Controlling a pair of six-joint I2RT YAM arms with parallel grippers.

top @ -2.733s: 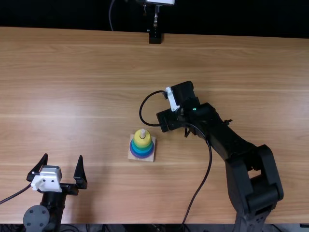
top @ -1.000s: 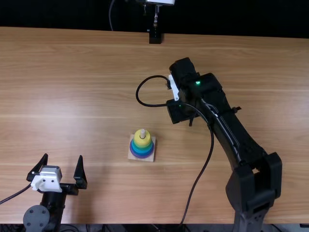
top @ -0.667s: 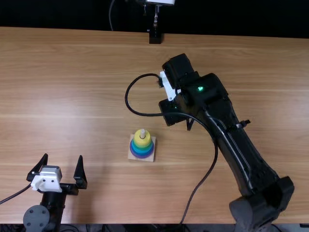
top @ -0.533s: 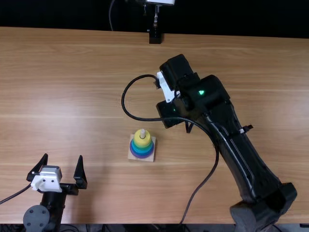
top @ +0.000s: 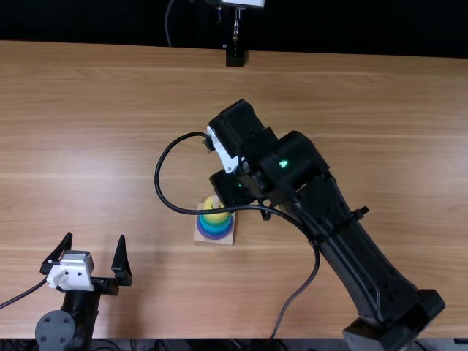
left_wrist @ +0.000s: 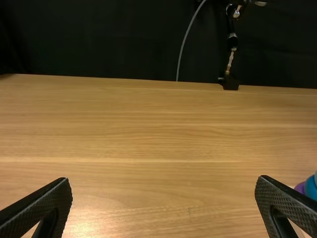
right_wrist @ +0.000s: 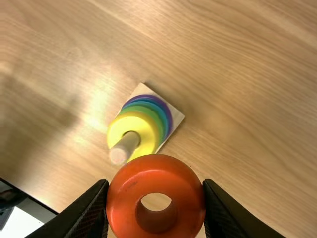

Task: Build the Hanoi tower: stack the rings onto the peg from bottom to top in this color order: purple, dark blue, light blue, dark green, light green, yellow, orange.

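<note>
In the top view, a black cable (top: pixel 156 175) crosses one stack of coloured wooden rings (right_wrist: pixel 136 123) on a pale square base (right_wrist: pixel 177 116), its lower rings too overlapped to count. The right gripper (top: pixel 232 189) pinches one glossy orange ring (right_wrist: pixel 156 173) near the peg (right_wrist: pixel 125 148); the left gripper (top: pixel 95 240) gapes wide, empty.

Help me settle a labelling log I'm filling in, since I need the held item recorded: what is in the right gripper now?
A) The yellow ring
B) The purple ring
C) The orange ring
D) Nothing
C: the right gripper has the orange ring between its fingers, while the yellow ring and the purple ring are on the peg.
</note>
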